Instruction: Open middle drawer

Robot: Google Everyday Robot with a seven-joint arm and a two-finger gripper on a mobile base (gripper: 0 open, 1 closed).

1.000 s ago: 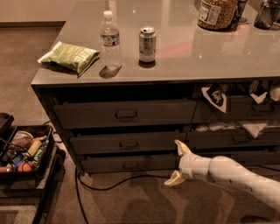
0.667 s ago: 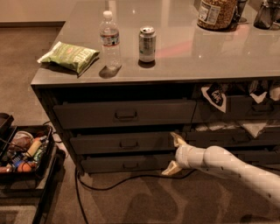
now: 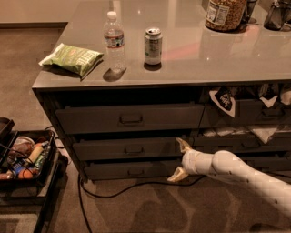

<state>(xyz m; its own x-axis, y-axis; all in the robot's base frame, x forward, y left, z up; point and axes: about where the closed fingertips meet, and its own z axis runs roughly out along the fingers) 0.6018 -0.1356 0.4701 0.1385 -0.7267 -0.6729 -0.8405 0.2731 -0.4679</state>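
The middle drawer point(image 3: 104, 149) is the dark grey front between a taller drawer point(image 3: 91, 119) above and a slimmer one point(image 3: 109, 171) below. Its small centre pull handle point(image 3: 133, 149) is free, and the front looks about level with its neighbours. My gripper point(image 3: 180, 160) is open and hovers at the right end of the middle and bottom drawer fronts, well right of the handle. One pale fingertip point(image 3: 183, 144) lies over the middle drawer's right end and the other point(image 3: 176, 175) is near the floor. The white arm reaches in from the lower right.
On the counter top point(image 3: 191, 59) stand a green snack bag point(image 3: 72, 58), a water bottle point(image 3: 114, 41), a can point(image 3: 153, 45) and a jar point(image 3: 226, 13). A black cable point(image 3: 122, 187) runs across the floor. A black bin of items point(image 3: 25, 159) stands at the left. Packets hang from the right-hand drawers point(image 3: 254, 118).
My gripper has moved a little left, closer to the right end of the drawer fronts. The drawers have not moved.
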